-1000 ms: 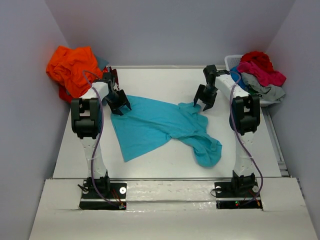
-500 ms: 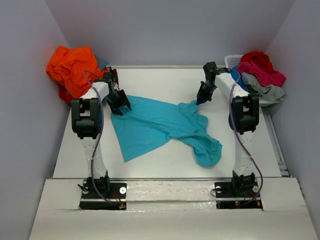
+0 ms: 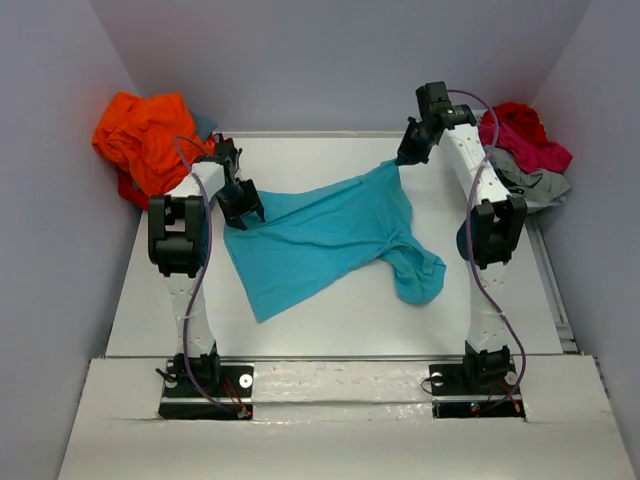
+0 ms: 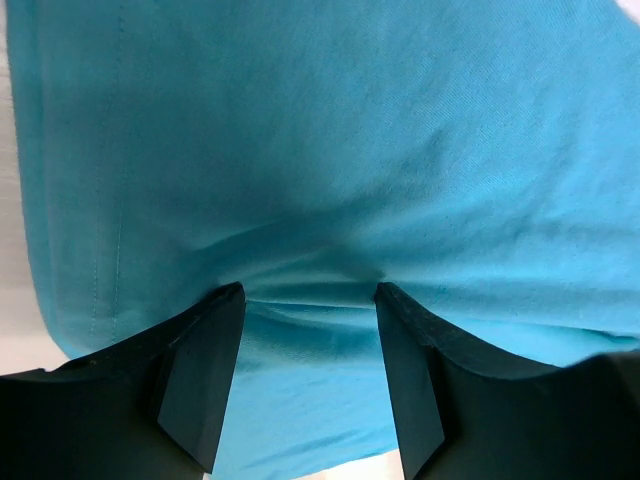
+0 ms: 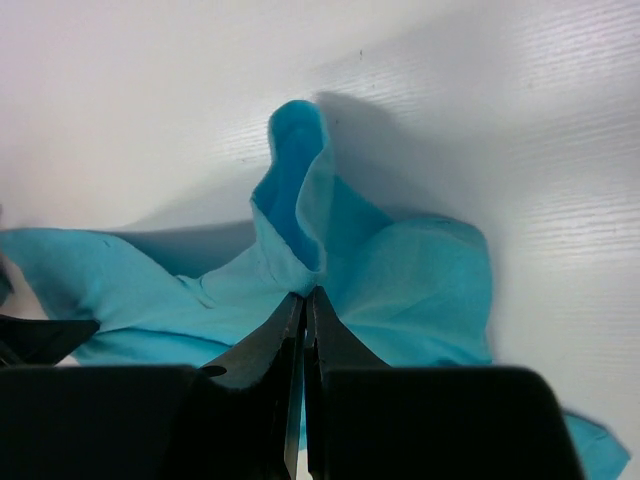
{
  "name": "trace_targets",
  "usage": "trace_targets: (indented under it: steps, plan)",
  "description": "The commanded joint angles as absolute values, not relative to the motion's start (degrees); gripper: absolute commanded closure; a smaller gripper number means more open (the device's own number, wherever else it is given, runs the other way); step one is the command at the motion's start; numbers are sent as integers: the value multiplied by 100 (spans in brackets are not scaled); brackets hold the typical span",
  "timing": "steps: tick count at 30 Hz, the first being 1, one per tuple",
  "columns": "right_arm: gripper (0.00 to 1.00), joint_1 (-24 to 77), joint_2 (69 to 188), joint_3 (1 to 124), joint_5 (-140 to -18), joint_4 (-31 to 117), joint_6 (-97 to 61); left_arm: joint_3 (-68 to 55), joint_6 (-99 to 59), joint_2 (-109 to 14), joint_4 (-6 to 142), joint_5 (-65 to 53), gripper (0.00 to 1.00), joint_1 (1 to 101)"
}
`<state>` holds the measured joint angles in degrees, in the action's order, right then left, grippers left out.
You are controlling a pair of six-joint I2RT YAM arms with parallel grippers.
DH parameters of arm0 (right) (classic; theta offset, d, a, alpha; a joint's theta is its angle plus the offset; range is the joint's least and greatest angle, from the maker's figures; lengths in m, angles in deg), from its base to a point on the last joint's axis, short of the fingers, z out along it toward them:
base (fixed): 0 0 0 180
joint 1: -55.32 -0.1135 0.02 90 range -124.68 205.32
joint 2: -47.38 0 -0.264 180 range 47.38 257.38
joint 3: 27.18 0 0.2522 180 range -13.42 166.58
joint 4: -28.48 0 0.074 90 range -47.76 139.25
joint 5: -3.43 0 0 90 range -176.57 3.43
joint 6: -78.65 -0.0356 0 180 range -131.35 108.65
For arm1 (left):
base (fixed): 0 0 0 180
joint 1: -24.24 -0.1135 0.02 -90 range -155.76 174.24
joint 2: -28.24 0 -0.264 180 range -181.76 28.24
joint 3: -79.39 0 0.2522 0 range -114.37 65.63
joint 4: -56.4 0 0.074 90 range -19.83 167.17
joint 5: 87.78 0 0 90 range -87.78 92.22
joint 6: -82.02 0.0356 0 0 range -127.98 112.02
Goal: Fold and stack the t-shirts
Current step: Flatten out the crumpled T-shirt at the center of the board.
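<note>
White tabletop [image 3: 330, 150] fills the floor of a pale grey walled booth. The right gripper [image 5: 304, 300] has its jaws pressed together on a pinched fold of the turquoise t-shirt [image 5: 300, 215], and the cloth stands up in a narrow peak just beyond the tips. From above, that right gripper [image 3: 405, 158] sits toward 1 o'clock on the table, with the cloth pulled up to it in a point. The left gripper [image 4: 310, 295] has its jaws apart, tips down on the shirt, with a low wrinkle of fabric lying in the gap between them. Overhead it [image 3: 240, 208] is at about 10 o'clock, on the shirt's left corner. The turquoise t-shirt [image 3: 320, 240] spreads across the table's middle between the two grippers, with a flat corner reaching toward 7 o'clock and a bunched lump at 4 o'clock. An orange heap of shirts [image 3: 145, 130] lies on the table at 10 o'clock. A red shirt [image 3: 515, 118], a pink shirt [image 3: 540, 152] and a light grey shirt [image 3: 535, 183] are piled at 2 o'clock.
</note>
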<state>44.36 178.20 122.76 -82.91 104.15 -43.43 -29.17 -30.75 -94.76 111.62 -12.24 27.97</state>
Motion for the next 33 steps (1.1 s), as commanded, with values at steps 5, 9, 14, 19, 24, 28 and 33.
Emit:
trace_targets:
  steps: [5, 9, 14, 19, 24, 28, 33]
  plan:
    - [93, 4486, 17658, 12931, -8912, 10298, -3948, -3376, -2811, -9867, 11411, -755, 33, 3118]
    - [93, 4539, 17588, 12984, -9009, 10105, -3939, -3527, -2820, -9964, 11455, -675, 32, 3171]
    - [93, 4592, 17964, 13492, -8878, 10208, -3912, -3632, -2829, -9990, 11420, -657, 31, 3171]
    - [93, 4758, 18220, 13380, -8763, 10114, -3982, -3904, -2767, -9815, 11446, -184, 30, 3294]
    - [93, 4759, 18386, 13204, -8701, 10078, -3965, -3957, -2741, -9419, 11385, 388, 28, 3627]
    - [93, 4759, 18554, 13318, -8508, 10122, -3948, -3878, -2785, -9208, 11130, 415, 25, 3628]
    - [93, 4811, 18624, 13239, -8359, 10148, -3913, -5212, -2785, -10199, 11761, 363, 24, 3628]
